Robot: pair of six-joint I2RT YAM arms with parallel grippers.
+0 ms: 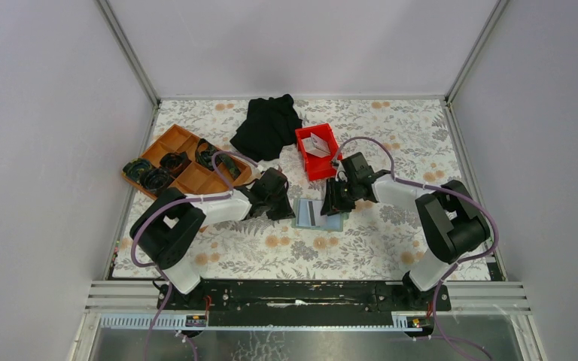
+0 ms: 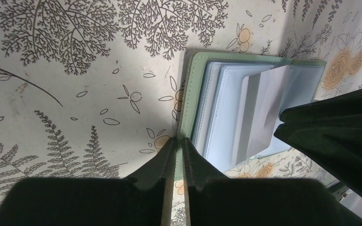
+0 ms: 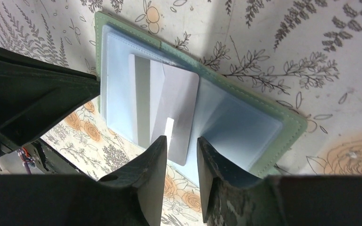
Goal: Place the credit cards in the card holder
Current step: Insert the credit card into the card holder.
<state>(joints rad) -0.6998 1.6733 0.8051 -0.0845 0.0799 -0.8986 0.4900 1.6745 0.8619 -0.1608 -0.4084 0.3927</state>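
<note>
the card holder (image 1: 323, 219) lies open on the flowered table (image 1: 376, 241), near the middle, pale slotted inside facing up, between the two arms.

the left gripper (image 2: 179, 141) comes in from the holder's 9 o'clock side. its fingers are pinched almost together on the green edge of the cover, pinning that side.

the right gripper (image 3: 181, 141) sits at the holder's 3 o'clock side in the top view. its jaws stand parted, with a clear gap between them, and they grip nothing. a grey credit card (image 3: 162, 103) with a darker stripe lies across the pale page right in front of them, its near end reaching into the gap without being squeezed. its far end looks tucked under the clear sleeve; how deep it goes i cannot tell.

at 12 o'clock from the holder stands a red bin (image 1: 312, 167) with more white cards (image 1: 317, 143) propped inside. a black cloth (image 1: 267, 124) is bunched at 11 o'clock, and an orange tray (image 1: 184, 162) with dark items sits at 10 o'clock, well apart.
</note>
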